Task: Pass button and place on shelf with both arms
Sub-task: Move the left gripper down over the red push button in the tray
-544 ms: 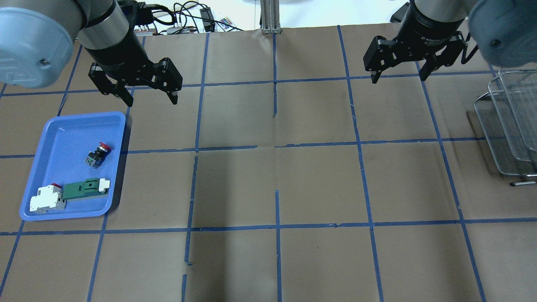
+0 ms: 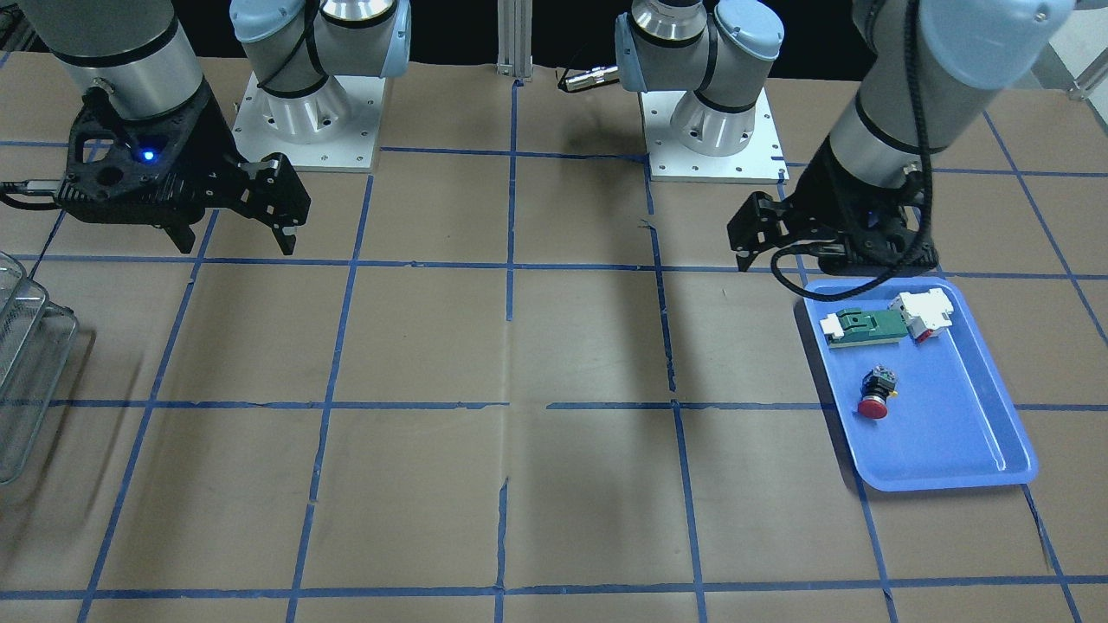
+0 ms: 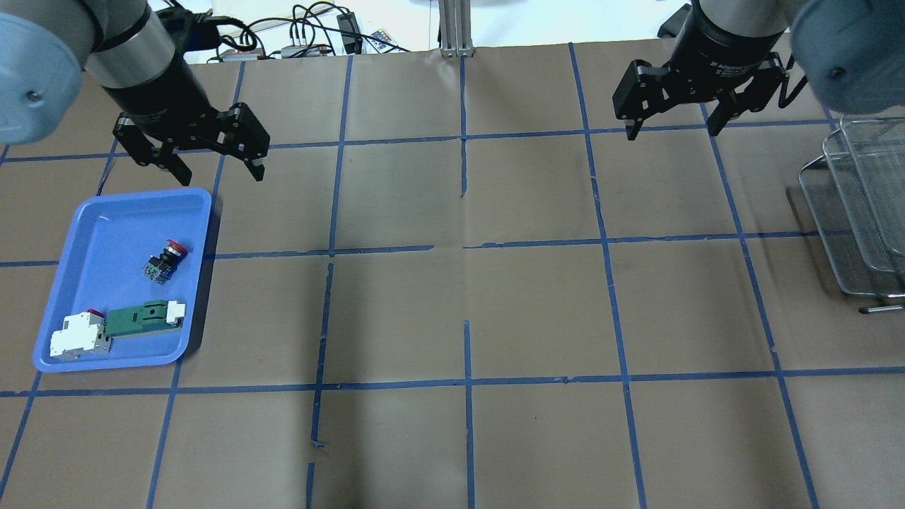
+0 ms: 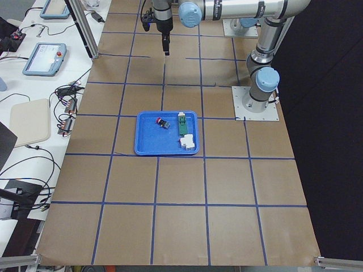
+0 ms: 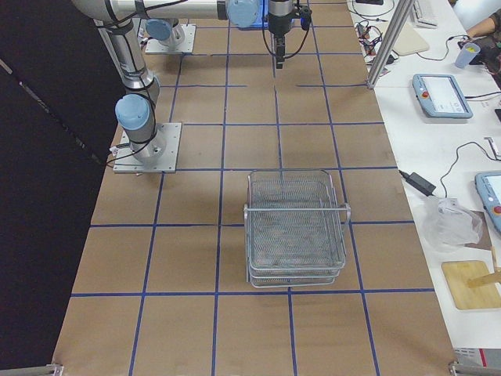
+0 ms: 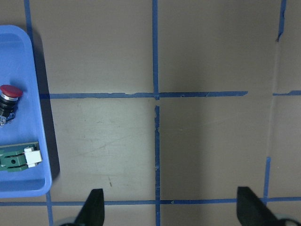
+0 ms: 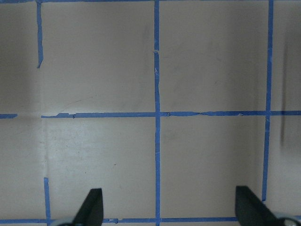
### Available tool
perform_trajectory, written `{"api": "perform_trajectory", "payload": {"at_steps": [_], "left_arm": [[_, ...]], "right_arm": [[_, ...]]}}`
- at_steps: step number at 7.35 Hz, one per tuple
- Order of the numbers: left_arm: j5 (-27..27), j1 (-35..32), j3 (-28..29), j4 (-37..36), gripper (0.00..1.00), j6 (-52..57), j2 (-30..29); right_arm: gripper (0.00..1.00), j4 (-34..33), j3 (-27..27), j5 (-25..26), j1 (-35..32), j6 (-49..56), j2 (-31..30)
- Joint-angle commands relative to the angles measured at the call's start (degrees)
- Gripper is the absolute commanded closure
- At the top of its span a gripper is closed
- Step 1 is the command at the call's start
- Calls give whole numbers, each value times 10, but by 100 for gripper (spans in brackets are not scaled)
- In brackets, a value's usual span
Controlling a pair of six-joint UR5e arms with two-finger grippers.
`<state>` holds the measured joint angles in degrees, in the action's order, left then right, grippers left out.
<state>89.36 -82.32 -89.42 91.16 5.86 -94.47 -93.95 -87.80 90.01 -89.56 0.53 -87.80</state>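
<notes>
The button (image 3: 170,255), with a red cap and a black body, lies on its side in the blue tray (image 3: 106,233) at the table's left; it also shows in the front view (image 2: 875,394) and at the left edge of the left wrist view (image 6: 9,96). My left gripper (image 3: 221,172) is open and empty. It hangs above the table just past the tray's far right corner. My right gripper (image 3: 672,131) is open and empty at the far right. The wire-mesh shelf (image 3: 859,205) stands at the right edge, partly cut off.
A green flat part with a white end (image 3: 143,318) and a white-and-red block (image 3: 76,335) lie at the tray's near end. The brown paper table carries a blue tape grid. Cables lie beyond the far left edge (image 3: 297,32).
My left gripper has moved left, closer to the tray's far edge. The right gripper and the button have not moved.
</notes>
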Motion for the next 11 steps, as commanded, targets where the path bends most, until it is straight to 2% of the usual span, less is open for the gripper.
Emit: {"api": "perform_trajectory", "payload": {"at_steps": [1,2,3,4,6,8,10,11], "left_arm": [[0,98,-42,-6,0,49,-4],[0,149,-67,-10,0,64,-8],[1,197,-78,-45,0,71,-25],[0,219,-84,-115,0,97,-56],[24,219,-92,-167,0,176,-97],[41,219,-94,-233,0,387,-141],[35,222,-95,-283,0,511,-175],[35,222,-98,-307,0,577,-188]], "right_arm": [[0,0,0,1,0,0,-1],[0,0,0,2,0,0,-1],[0,1,0,2,0,0,-1],[0,0,0,4,0,0,-1],[0,-1,0,4,0,-1,-1],[0,-13,2,3,-1,-4,-1],[0,-40,0,-1,3,-4,8],[0,-47,5,-1,3,-5,38]]}}
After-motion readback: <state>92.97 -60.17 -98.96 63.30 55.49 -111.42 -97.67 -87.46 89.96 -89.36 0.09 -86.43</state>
